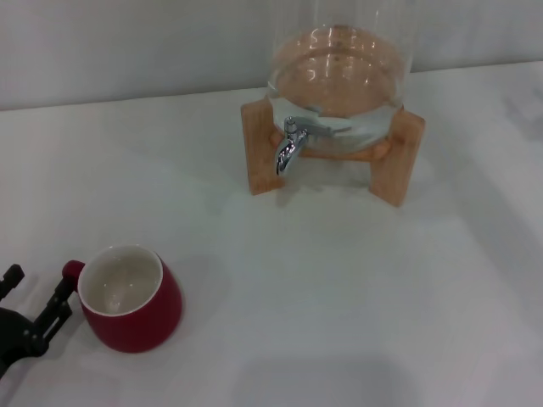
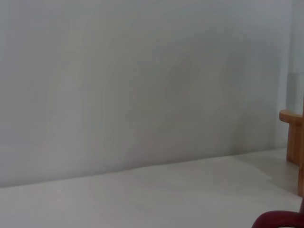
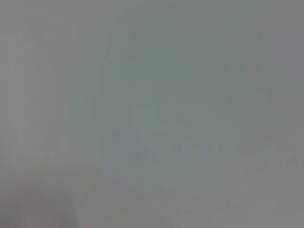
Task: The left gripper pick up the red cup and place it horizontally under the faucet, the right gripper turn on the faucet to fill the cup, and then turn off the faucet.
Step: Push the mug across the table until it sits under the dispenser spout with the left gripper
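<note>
The red cup point(image 1: 129, 298) stands upright on the white table at the front left, white inside, its small handle pointing left. My left gripper point(image 1: 36, 298) is open at the front left edge; one black finger point(image 1: 56, 305) reaches up to the cup's handle, the other is further left. A sliver of the cup's handle point(image 2: 280, 220) shows in the left wrist view. The chrome faucet point(image 1: 290, 144) points down from the glass dispenser point(image 1: 339, 72) at the back centre. The right gripper is out of view.
The dispenser sits in a wooden stand point(image 1: 399, 157), which also shows in the left wrist view point(image 2: 293, 137). A pale wall runs behind the white table point(image 1: 339, 288). The right wrist view shows only a grey surface.
</note>
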Tool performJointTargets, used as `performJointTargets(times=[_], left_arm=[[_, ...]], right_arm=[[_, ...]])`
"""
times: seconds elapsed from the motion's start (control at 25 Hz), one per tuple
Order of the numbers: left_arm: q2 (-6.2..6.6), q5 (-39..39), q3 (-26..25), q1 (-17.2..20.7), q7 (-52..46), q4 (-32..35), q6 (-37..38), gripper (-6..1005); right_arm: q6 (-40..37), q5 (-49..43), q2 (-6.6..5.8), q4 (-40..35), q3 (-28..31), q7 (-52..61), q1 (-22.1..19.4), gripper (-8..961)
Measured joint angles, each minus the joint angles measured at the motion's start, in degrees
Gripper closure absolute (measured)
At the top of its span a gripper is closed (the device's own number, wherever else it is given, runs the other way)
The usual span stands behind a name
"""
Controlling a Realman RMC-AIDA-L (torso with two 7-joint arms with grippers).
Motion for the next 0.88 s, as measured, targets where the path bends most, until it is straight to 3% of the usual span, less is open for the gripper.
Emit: performJointTargets(times=[0.88], left_arm=[[-0.06, 1.52, 0.00, -2.75, 0.02, 0.44, 2.03, 399]], right_arm=[[-0.06, 1.30, 0.00, -0.47, 0.00, -1.07, -0.17, 321]])
